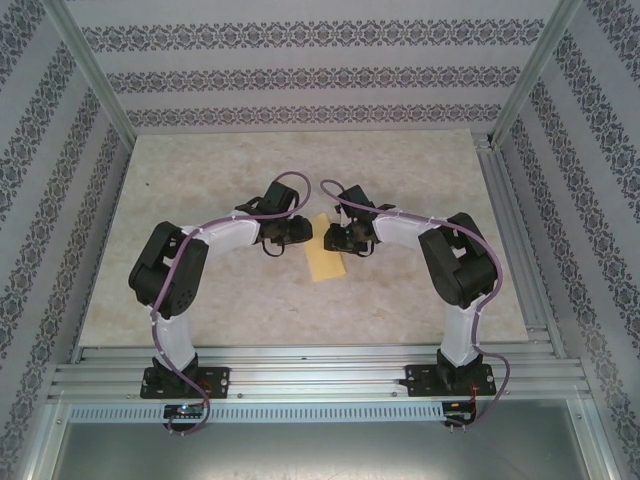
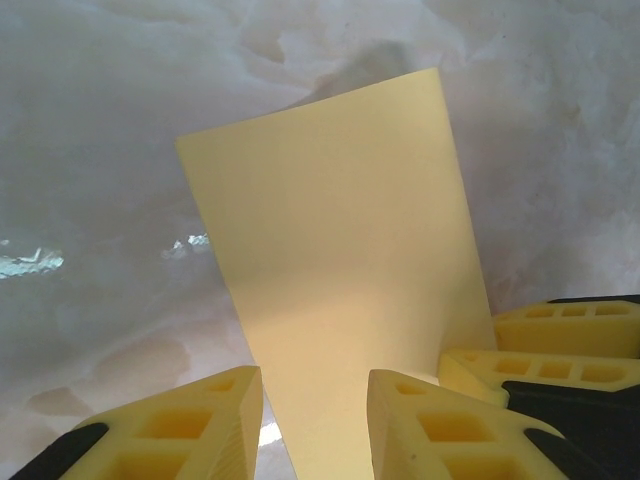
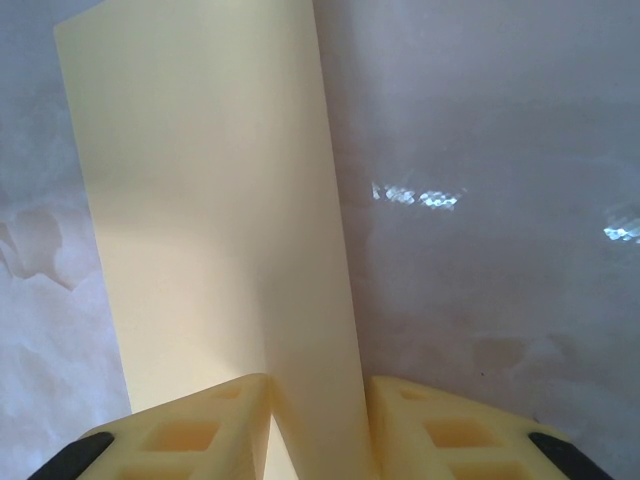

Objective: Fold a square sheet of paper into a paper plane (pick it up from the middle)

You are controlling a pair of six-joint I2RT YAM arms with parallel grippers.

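The square sheet of paper [image 1: 328,262] is yellow and lies folded at the table's middle, its far end under both grippers. In the left wrist view the paper [image 2: 340,260] runs up between the fingers of my left gripper [image 2: 315,375], which stand apart. A sliver of table shows beside the left finger [image 2: 215,420]. My right gripper [image 3: 318,382] holds a raised flap of the paper [image 3: 200,200], and both its fingers touch the flap. From above, the left gripper [image 1: 300,232] and right gripper [image 1: 335,238] nearly meet. No finished paper plane is in view.
The pale marbled tabletop [image 1: 200,290] lies around the paper. The right gripper's yellow fingers [image 2: 560,335] sit close beside the left gripper's. Aluminium frame rails [image 1: 320,365] run along the near edge, and patterned walls [image 1: 40,200] close in the sides.
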